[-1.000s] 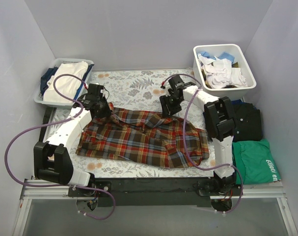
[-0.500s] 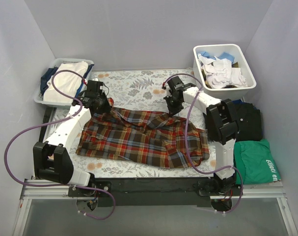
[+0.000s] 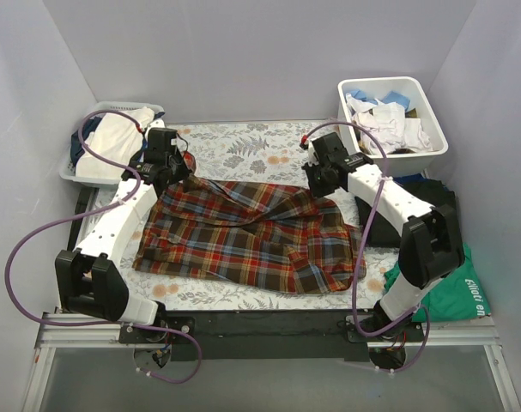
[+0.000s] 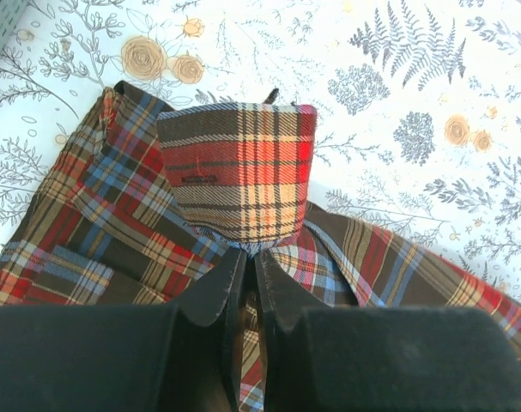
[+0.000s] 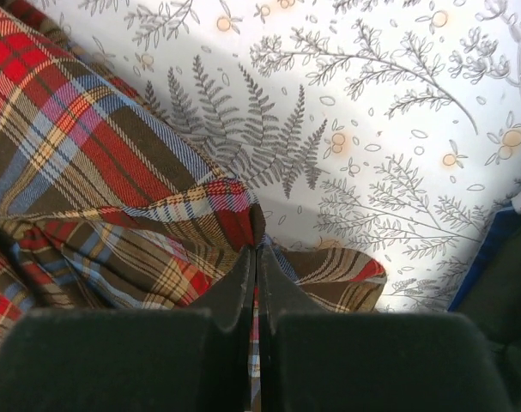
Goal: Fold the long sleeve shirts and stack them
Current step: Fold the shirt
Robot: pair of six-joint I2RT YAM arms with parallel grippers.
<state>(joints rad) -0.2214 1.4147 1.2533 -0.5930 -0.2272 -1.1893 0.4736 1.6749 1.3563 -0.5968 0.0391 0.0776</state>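
The plaid flannel shirt is matt woven cloth; the floral table cover is smooth and matt.

At 6 o'clock the left hand pinches a raised fold of the plaid shirt, its jaws pressed together on the cloth. The flower-printed worktop shows from 10 to 3 o'clock.

The left arm and right arm rise from the near edge of the table, elbows out, wrists pitched down near its far edge. The left gripper pinches the plaid shirt; the right gripper is clamped tight on it too
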